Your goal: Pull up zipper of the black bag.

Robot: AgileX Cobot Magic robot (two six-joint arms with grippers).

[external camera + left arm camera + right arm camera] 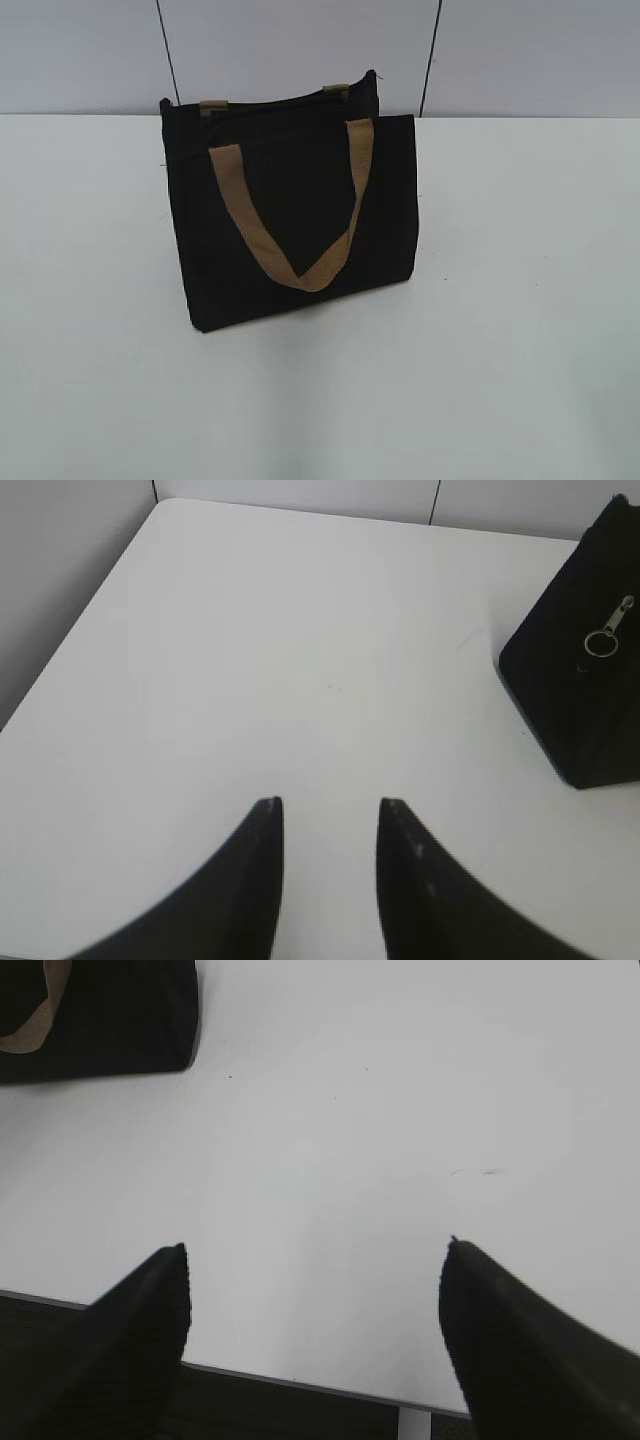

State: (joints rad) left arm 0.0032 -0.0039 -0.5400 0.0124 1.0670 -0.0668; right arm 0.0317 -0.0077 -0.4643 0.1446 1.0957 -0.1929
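Near the front edge of the white bench (520, 350), the right gripper (315, 1250) hangs with jaws spread wide and the left gripper (330, 805) with jaws slightly parted, both empty. Farther back, mid-bench, the black bag (290, 220) stands upright, its silver zipper (610, 630) hanging on the left end.

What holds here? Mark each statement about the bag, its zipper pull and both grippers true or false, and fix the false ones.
1. The black bag stands upright on the white table. True.
2. The left gripper grips the zipper. False: it holds nothing, and the silver pull hangs on the bag's end panel, up and to the right in the left wrist view.
3. The right gripper is open over bare table. True.
4. Both tan handles stand upright. False: the front tan handle hangs down over the bag's front.
5. An arm shows in the exterior view. False: none does.
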